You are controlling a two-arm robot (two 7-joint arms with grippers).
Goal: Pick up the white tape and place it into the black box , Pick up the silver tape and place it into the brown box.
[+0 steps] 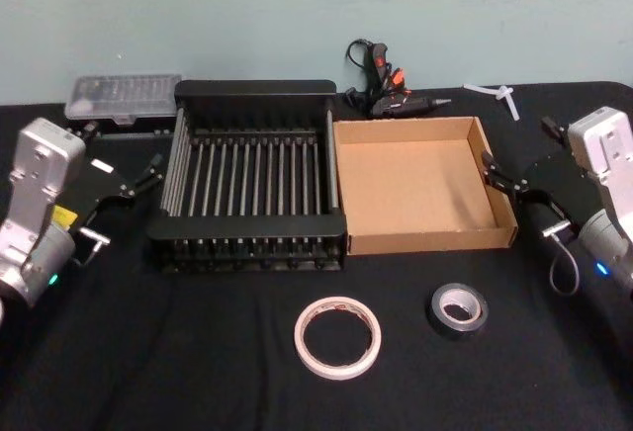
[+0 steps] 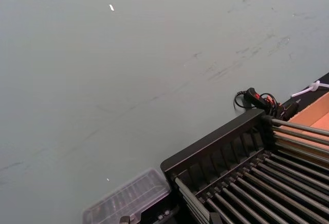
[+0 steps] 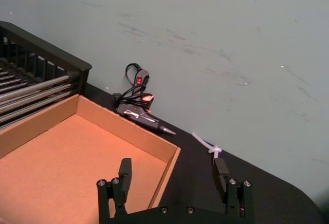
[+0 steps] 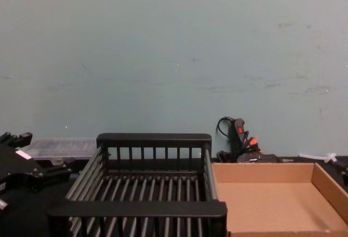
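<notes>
The white tape [image 1: 337, 337], a large thin ring, lies flat on the black cloth near the front edge. To its right lies the smaller, dark silver tape [image 1: 458, 309]. Behind them stand the black box [image 1: 252, 89] and, touching its right side, the brown box [image 1: 431, 239]; both hold nothing. My left gripper [image 1: 138, 182] hovers open by the black box's left side, far from both tapes. Over the brown box's right wall my right gripper [image 1: 506, 179] [image 3: 172, 172] hangs open with nothing between its fingers. The brown box's floor [image 3: 61, 167] shows bare in the right wrist view.
A clear plastic case [image 1: 124, 98] sits behind the black box at the left. A glue gun with its cord [image 1: 391, 90] and a white plastic piece [image 1: 499, 95] lie at the back by the wall. Black cloth surrounds the tapes.
</notes>
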